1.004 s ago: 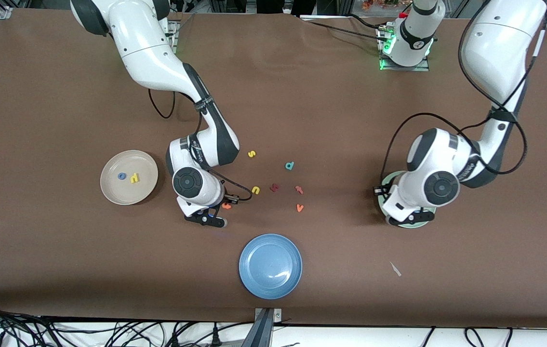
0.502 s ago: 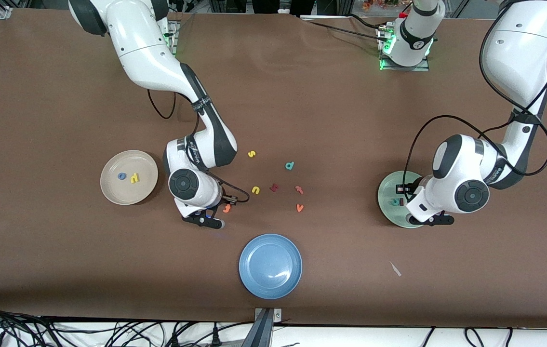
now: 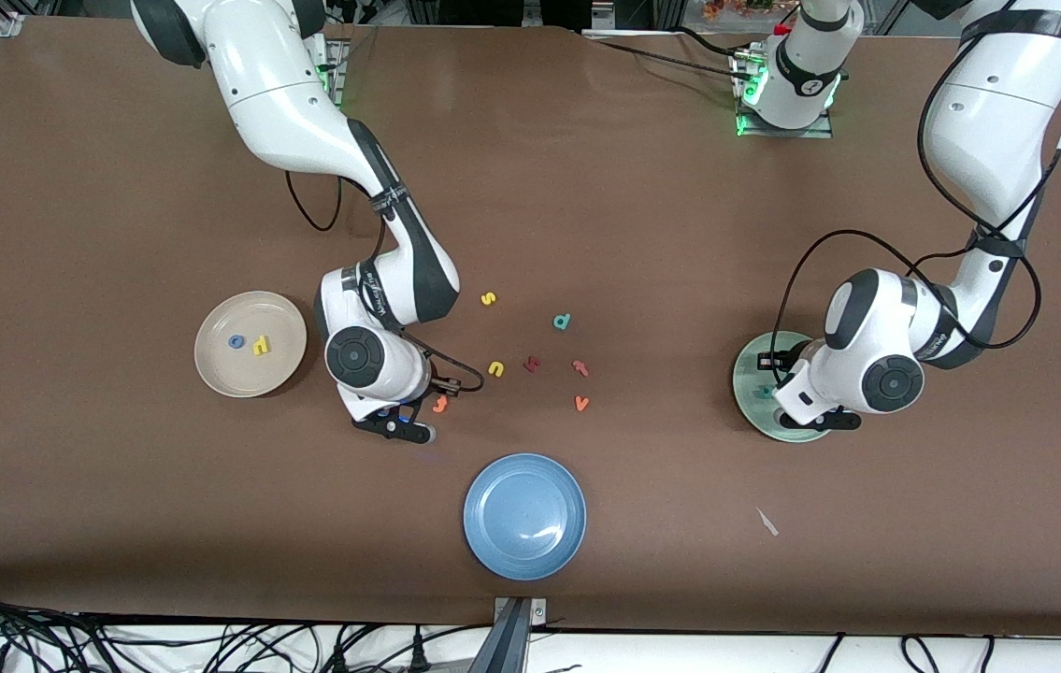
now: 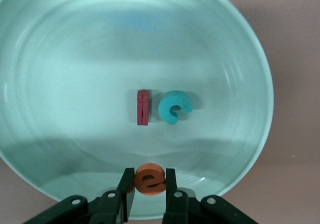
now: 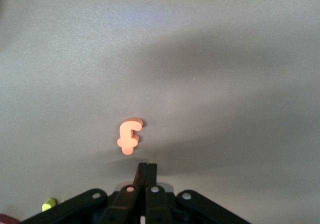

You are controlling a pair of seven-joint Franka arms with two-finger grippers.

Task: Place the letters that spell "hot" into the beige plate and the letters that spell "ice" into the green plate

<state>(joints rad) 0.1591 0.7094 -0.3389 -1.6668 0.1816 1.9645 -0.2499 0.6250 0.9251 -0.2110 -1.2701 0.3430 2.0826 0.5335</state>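
At center right of the front view, on the matte brown table (image 3: pixel 642 215), lies the green plate (image 3: pixel 747 383), a smooth pale mint disc with faint concentric rings and a shallow raised rim. The left wrist view shows a dark red bar-like i (image 4: pixel 143 107) and a teal c (image 4: pixel 174 106) lying flat and side by side near its middle, both thick-cut foam with a slightly grainy face. The left end effector (image 4: pixel 149 184) hangs over the plate's rim area, its two black fingers clamped on the sides of the orange e (image 4: pixel 150 178); whether the e touches the plate cannot be told. At center left, the cream-beige plate (image 3: pixel 212 369), equally plain and round, holds a blue ring-shaped o (image 3: pixel 236 341) and a yellow h (image 3: pixel 261 346), close together but apart. The right end effector (image 5: pixel 146 171) is low over the bare table between that plate and the loose letters, its fingers pressed together and holding nothing; the orange t (image 5: pixel 129 136), a chunky foam shape with a hooked top, lies flat on the table just in front of the fingertips, not touching them. A glossy blue plate (image 3: pixel 524 516) sits at lower center, and a scatter of small foam letters (image 3: pixel 539 350) lies mid-table.
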